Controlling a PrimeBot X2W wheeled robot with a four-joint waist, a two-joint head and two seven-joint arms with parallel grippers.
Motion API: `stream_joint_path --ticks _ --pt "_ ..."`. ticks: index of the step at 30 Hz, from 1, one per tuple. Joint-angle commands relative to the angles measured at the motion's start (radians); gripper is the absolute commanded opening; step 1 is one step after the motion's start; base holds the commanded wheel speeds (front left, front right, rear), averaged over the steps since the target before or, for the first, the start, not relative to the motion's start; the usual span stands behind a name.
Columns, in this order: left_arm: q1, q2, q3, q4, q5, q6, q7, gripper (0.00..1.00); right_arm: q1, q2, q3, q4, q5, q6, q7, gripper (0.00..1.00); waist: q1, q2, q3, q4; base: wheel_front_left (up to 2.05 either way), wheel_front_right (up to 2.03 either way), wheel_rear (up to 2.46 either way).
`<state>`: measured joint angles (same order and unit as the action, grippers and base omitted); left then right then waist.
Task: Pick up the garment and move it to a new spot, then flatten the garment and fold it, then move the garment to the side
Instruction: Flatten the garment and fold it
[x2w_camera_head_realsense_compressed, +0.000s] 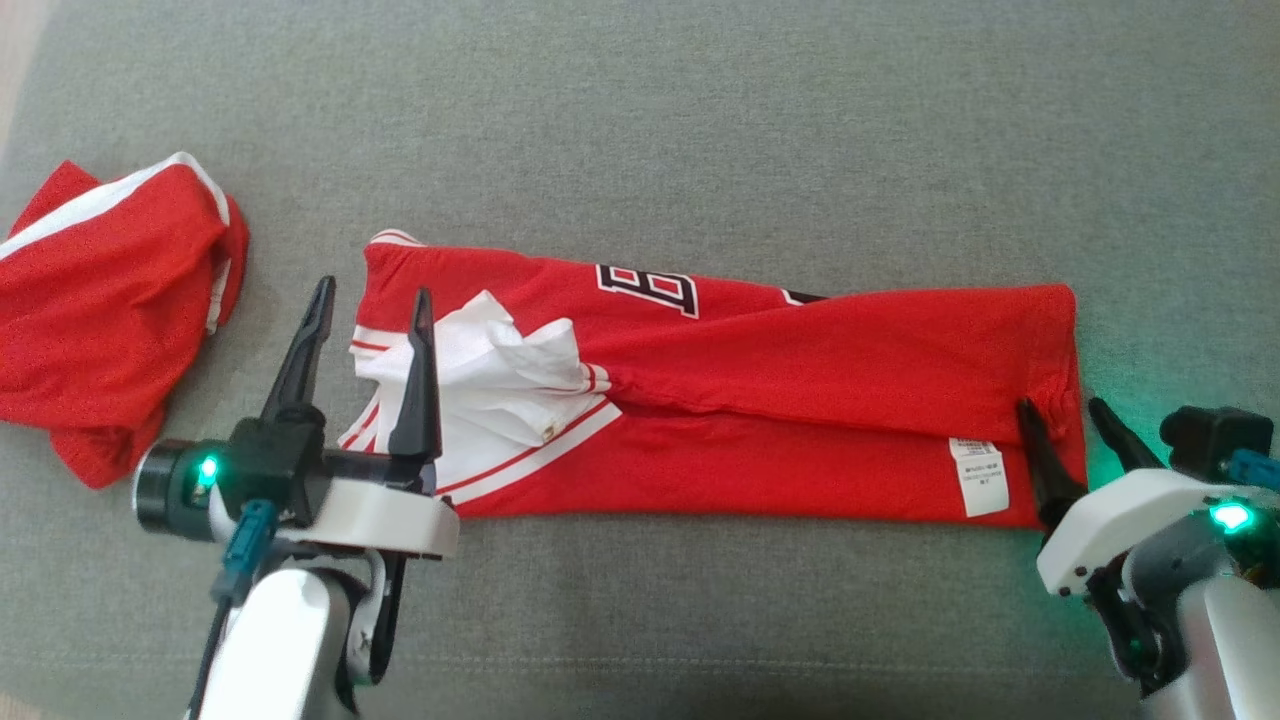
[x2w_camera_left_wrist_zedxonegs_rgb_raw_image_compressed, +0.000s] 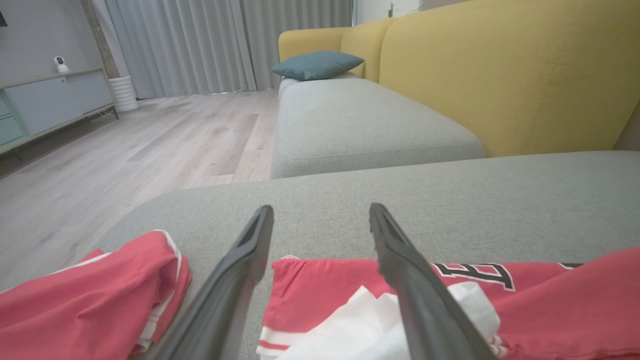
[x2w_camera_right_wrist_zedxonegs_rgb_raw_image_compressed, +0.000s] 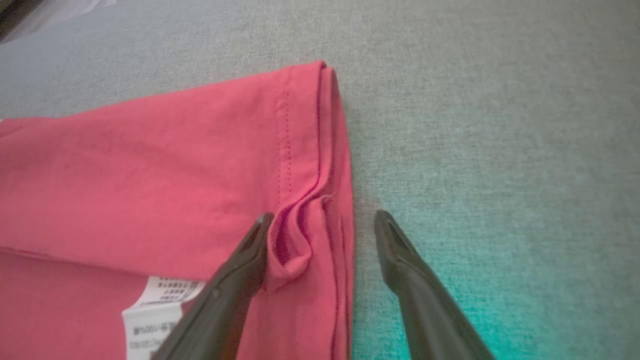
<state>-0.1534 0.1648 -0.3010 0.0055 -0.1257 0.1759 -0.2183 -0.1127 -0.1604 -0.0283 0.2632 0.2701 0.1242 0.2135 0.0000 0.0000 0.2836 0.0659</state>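
Head view: the folded red garment (x2w_camera_head_realsense_compressed: 760, 400) lies along the grey cushion (x2w_camera_head_realsense_compressed: 700, 120), with the left gripper (x2w_camera_head_realsense_compressed: 373, 287) spread above its white-trimmed end and the right gripper (x2w_camera_head_realsense_compressed: 1058, 403) spread at the opposite end. Left wrist view: the fingers (x2w_camera_left_wrist_zedxonegs_rgb_raw_image_compressed: 425, 300) stand apart, one over the garment's white part, the other over bare cushion; right wrist view: both prongs stand wide, straddling the garment's edge.

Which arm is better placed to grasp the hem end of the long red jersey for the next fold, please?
The right: the right gripper's open fingers straddle the jersey's hem corner beside the care label; the left gripper hovers at the opposite end, by the white sleeve.
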Motion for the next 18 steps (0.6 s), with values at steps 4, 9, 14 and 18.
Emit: stream_joint_path --ticks 4,9,14,18 --pt "-0.044 0.008 0.03 -0.018 0.006 -0.001 -0.017 1.0 -0.006 -0.005 0.057 0.009 0.035 0.007 0.075 1.0 0.0 0.0 0.007 0.004 0.0 0.0 0.0" --pt "-0.044 0.009 0.032 -0.009 0.0 0.002 -0.023 1.0 0.004 -0.006 0.088 -0.008 0.093 0.007 0.126 0.0 0.0 0.0 0.003 -0.002 0.0 0.0 0.0" --pt "-0.038 0.012 0.036 -0.003 -0.003 0.006 -0.027 1.0 0.015 -0.019 0.06 -0.06 0.112 0.007 0.103 0.0 0.0 0.0 -0.012 -0.011 0.0 0.0 0.0" --pt "-0.029 0.017 0.034 -0.001 -0.004 0.008 -0.028 1.0 0.032 -0.049 -0.024 -0.1 0.116 0.007 0.086 0.0 0.0 0.0 -0.031 -0.022 0.0 0.0 0.0"
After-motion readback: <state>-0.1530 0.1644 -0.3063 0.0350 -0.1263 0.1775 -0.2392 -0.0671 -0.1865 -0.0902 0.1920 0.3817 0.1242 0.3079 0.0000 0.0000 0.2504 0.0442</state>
